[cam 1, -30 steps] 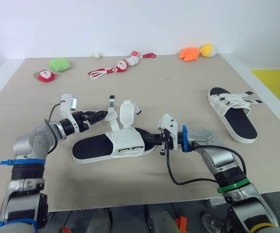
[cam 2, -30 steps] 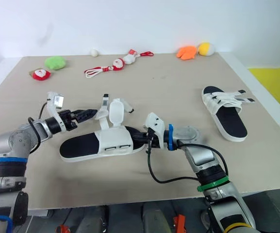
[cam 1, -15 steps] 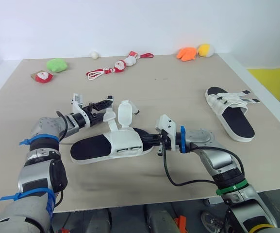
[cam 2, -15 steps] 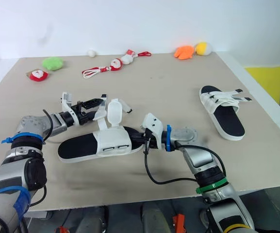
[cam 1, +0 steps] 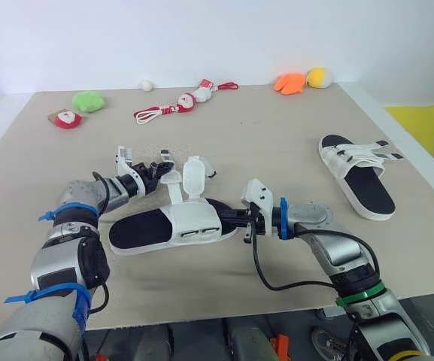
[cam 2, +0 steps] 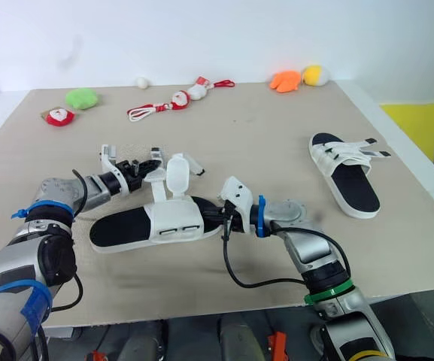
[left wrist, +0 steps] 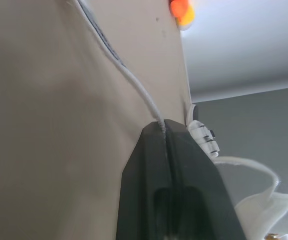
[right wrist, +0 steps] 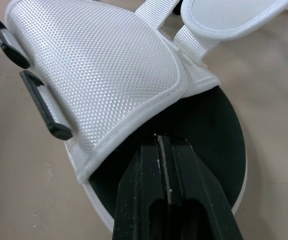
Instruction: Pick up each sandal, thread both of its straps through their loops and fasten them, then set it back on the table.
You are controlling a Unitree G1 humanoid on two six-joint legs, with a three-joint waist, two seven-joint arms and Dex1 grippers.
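Near sandal (cam 1: 168,226) flat at mid-table (cam 1: 277,135), long axis left to right, toe end right, heel left. Left gripper (cam 1: 159,167) clenched on a raised strap (cam 1: 173,180). Right gripper (cam 1: 232,218) pressed closed, tips over the footbed at the toe. Second sandal (cam 1: 359,177) far right, lengthwise near to far. Beige tabletop, soft toys (cam 1: 89,100) along the far edge, white wall behind.

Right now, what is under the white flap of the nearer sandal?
The right gripper, fingers shut, lies over the black footbed, tips at the edge of the white flap. Farther under is covered.
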